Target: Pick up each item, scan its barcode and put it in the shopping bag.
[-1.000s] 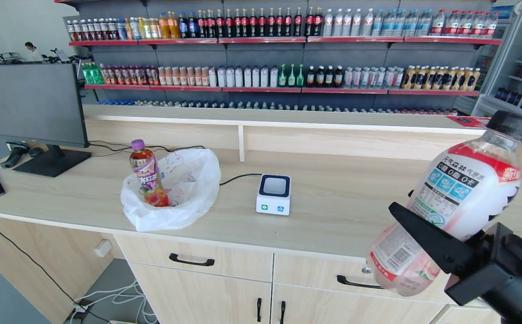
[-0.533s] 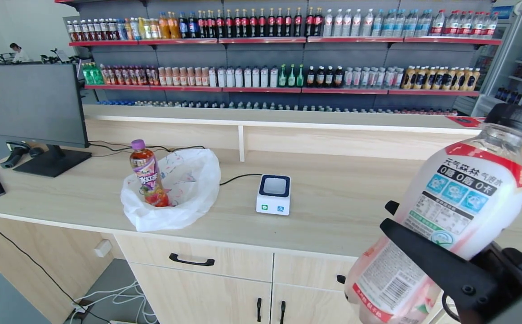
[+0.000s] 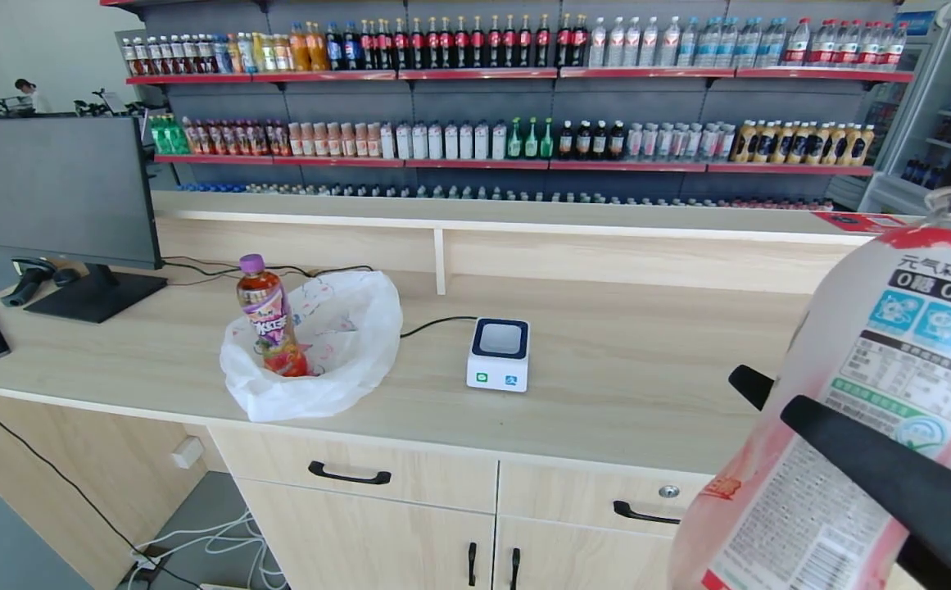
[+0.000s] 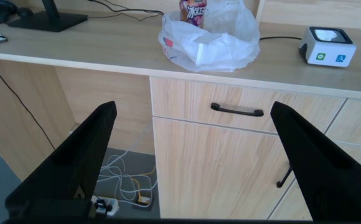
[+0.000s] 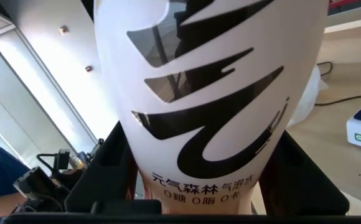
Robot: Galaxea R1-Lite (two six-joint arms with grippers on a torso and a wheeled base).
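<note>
While backed by long drink shelves (image 3: 524, 74), light wooden tabletop (image 3: 606, 393) running the full width of the head view. Beneath its near edge, cabinet drawer front (image 4: 187, 115) with a black handle (image 4: 236, 111). Facing that front from below tabletop height, left end effector (image 4: 193, 107), black fingers spread wide apart. At the tabletop's left rear, dark monitor (image 3: 61, 192) on its stand. Toward the middle, white plastic shopping bag (image 3: 319, 369), slumped on the tabletop with its mouth open.

Up close on the right, off the tabletop and well apart from the bag, pale pink-and-white bottle (image 3: 876, 369). Tilted, neck up toward the right rear, base down toward the near edge, barcode part of the label turned to the head camera. Pinched around its body by the right end effector (image 3: 763, 393), one black finger (image 3: 876, 459) lying across the label, the other just edging out from behind the bottle's left side. From the right wrist view, both fingers pressed against the bottle's sides.

Inside the bag, standing nearly upright, purple-capped tea bottle (image 3: 269, 315). Just right of the bag, not touching it, small white scanner (image 3: 498, 354), dark window facing up, cable (image 3: 434, 322) trailing back toward the bag.
</note>
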